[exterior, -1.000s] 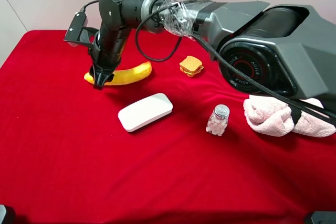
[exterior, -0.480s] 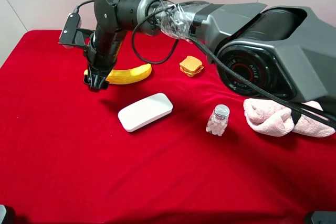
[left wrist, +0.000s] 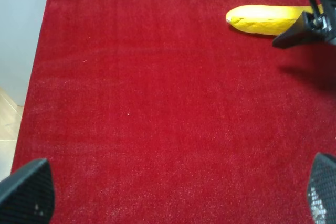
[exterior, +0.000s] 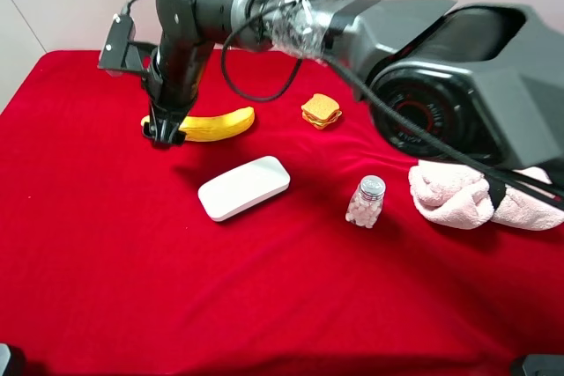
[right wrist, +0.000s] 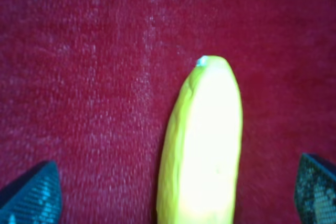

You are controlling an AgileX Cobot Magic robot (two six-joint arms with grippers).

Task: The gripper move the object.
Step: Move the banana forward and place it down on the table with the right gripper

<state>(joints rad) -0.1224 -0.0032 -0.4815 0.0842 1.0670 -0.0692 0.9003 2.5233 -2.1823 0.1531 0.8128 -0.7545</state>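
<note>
The yellow banana [exterior: 216,125] lies on the red cloth at the back left. My right gripper [exterior: 163,134] reaches across from the right and stands over the banana's left end. In the right wrist view the banana [right wrist: 202,145] lies lengthwise between the two spread fingers, and the gripper [right wrist: 173,195] is open with no finger touching it. The left wrist view shows the banana [left wrist: 268,19] with the right gripper's black fingers [left wrist: 302,27] at its end. My left gripper [left wrist: 168,195] is open and empty over bare cloth.
A white rounded case [exterior: 244,188] lies in front of the banana. An orange sandwich toy [exterior: 321,110] sits to its right. A small pill bottle [exterior: 366,202] and a pink towel [exterior: 476,195] are at the right. The cloth's left edge [left wrist: 37,77] borders a pale floor.
The right arm has shifted a little left and lifted at the wrist. Its fingers stay at the banana's left end. The banana has barely moved.
</note>
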